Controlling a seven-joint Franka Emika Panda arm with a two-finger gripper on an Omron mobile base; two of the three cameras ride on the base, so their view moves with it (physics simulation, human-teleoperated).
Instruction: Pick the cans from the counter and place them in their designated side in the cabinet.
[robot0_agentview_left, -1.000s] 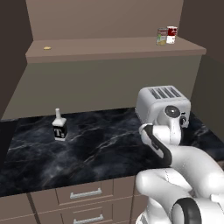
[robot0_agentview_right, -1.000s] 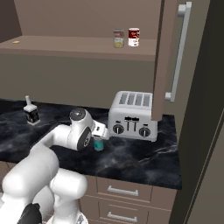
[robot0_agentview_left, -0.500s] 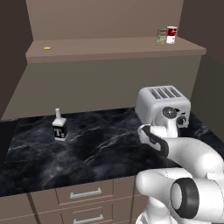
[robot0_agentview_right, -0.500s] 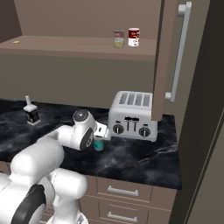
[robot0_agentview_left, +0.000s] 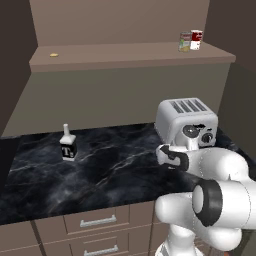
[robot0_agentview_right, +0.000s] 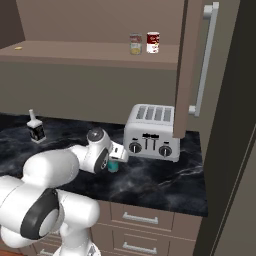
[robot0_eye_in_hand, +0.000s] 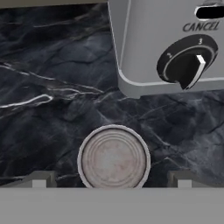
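Note:
A teal-blue can (robot0_agentview_right: 114, 167) stands on the black marble counter (robot0_agentview_right: 160, 185) just in front of the toaster's left corner. In the hand view I look straight down on its round metal lid (robot0_eye_in_hand: 113, 158). My gripper (robot0_eye_in_hand: 112, 179) hangs open right above it, one fingertip (robot0_eye_in_hand: 41, 178) on each side of the lid, touching nothing. In the right base view the gripper (robot0_agentview_right: 116, 158) covers the can's top. A beige-yellow can (robot0_agentview_left: 185, 42) stands on the cabinet shelf (robot0_agentview_left: 115, 52) at the right, next to a red-and-white can (robot0_agentview_left: 196, 39).
A silver four-slot toaster (robot0_agentview_left: 186, 121) stands close behind the teal can, its dial (robot0_eye_in_hand: 186, 65) near my hand. A small dark bottle (robot0_agentview_left: 67, 145) sits at the counter's left. The open cabinet door (robot0_agentview_right: 196, 65) hangs to the right above the toaster.
The arm's elbow has swung round and the hand has edged slightly toward the toaster above the teal can. The jaws stay open.

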